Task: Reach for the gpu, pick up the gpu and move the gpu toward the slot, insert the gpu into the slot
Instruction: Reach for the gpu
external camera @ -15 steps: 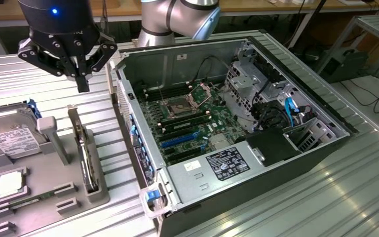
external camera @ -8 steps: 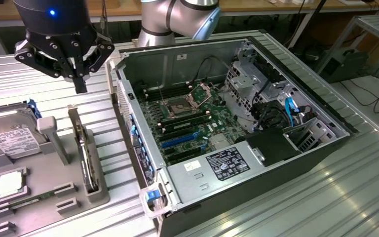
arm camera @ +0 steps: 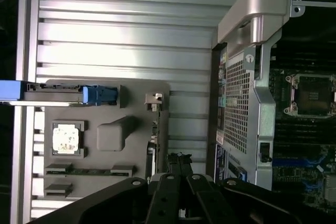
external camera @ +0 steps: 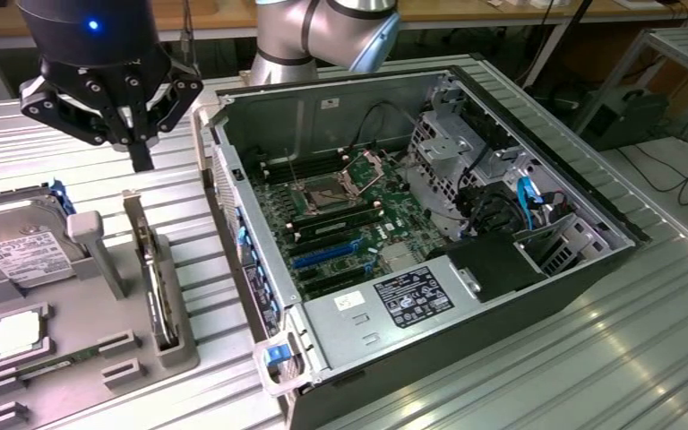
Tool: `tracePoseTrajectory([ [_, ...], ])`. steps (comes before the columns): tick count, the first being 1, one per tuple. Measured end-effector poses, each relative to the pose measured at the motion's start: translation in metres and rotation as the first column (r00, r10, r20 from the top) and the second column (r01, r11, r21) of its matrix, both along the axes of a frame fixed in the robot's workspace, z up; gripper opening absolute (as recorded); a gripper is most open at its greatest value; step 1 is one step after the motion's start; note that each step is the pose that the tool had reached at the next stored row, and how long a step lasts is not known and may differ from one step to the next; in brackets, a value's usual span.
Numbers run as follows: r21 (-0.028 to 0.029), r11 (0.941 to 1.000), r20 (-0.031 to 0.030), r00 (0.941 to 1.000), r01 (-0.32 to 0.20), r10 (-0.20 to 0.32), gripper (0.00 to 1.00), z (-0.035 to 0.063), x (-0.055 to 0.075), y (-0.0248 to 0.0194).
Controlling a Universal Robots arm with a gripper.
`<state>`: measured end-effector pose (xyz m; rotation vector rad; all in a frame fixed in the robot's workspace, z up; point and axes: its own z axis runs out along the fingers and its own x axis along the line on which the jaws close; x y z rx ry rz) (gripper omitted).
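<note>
Your gripper [external camera: 141, 161] hangs above the slatted metal table [external camera: 536, 358], its fingers pressed together and holding nothing. The gpu [external camera: 150, 269] stands on its long edge in a grey holder [external camera: 81, 305], below the gripper and a little toward the bottom of the exterior view. Its silver bracket [external camera: 133, 215] is the end nearer the gripper. From there the card's long axis runs toward the bottom of the exterior view, roughly alongside the near wall of the open computer case [external camera: 308, 107]. In the wrist view, the gripper [arm camera: 178, 157] points down just to the case side of the gpu [arm camera: 153, 140], seen there as a thin edge. A hard drive [external camera: 15, 251] sits on the holder at the exterior view's left. The slot [external camera: 323, 257] lies inside the case on the green board [external camera: 374, 235], to the exterior view's right of the card and well apart from the gripper.
</note>
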<state>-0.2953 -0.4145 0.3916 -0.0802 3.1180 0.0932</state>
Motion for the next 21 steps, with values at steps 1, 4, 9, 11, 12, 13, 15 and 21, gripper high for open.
tracePoseTrajectory([
  [1, 0.0000, 1.0000, -0.0001, 1.0000, -0.003, 0.003, 0.11, 0.0000, -0.001, -0.0008],
  [4, 0.0000, 1.0000, 0.0000, 1.0000, -0.004, 0.004, 0.11, 0.0000, -0.005, -0.0048],
  [9, 0.0001, 1.0000, 0.0000, 1.0000, -0.004, 0.004, 0.11, -0.0001, -0.011, -0.0198],
  [11, 0.0000, 1.0000, 0.0000, 1.0000, -0.004, 0.004, 0.11, -0.0001, -0.016, -0.0216],
  [12, -0.0001, 1.0000, -0.0002, 1.0000, -0.004, 0.004, 0.11, -0.0001, -0.019, -0.0225],
  [13, 0.0000, 1.0000, -0.0001, 1.0000, -0.004, 0.004, 0.11, -0.0001, -0.021, -0.0235],
  [15, 0.0000, 1.0000, -0.0001, 1.0000, -0.004, 0.004, 0.11, -0.0002, -0.024, -0.0255],
  [21, 0.0000, 1.0000, -0.0001, 1.0000, -0.004, 0.004, 0.11, -0.0002, -0.028, -0.0272],
])
